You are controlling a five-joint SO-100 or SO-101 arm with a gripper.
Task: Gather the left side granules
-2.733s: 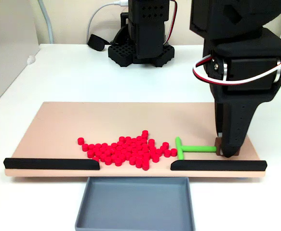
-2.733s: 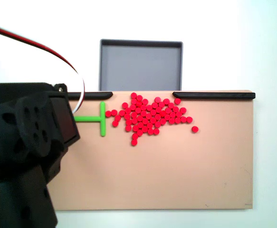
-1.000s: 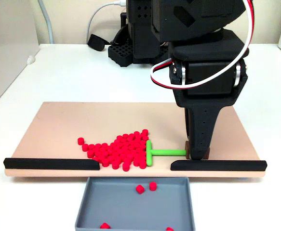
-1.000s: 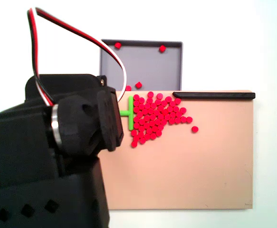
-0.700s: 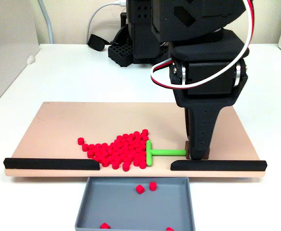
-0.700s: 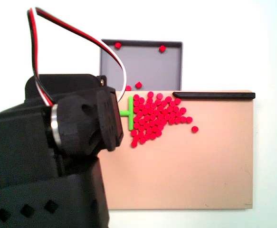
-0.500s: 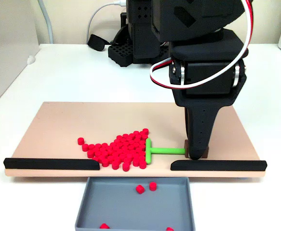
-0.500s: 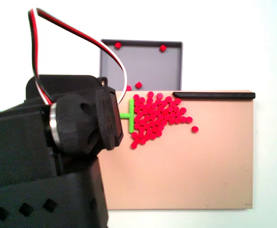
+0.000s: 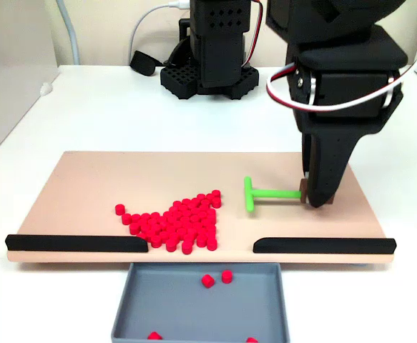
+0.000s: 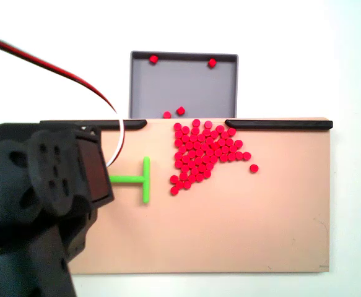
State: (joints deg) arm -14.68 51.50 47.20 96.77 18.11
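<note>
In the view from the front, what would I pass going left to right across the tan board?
Left black rail → pile of red granules → green T-shaped tool → the black claw at the tool's right end.

You have a tan board (image 9: 86, 186) lying flat on a white table (image 9: 108, 107), with two black rails (image 9: 76, 243) along its front edge and a gap between them. A grey tray (image 9: 194, 307) sits just below that gap, touching the board's edge. A green T-shaped tool (image 9: 254, 194) is held by the black claw just above the board, and a black cable (image 9: 142, 63) rests at the table's far side.
</note>
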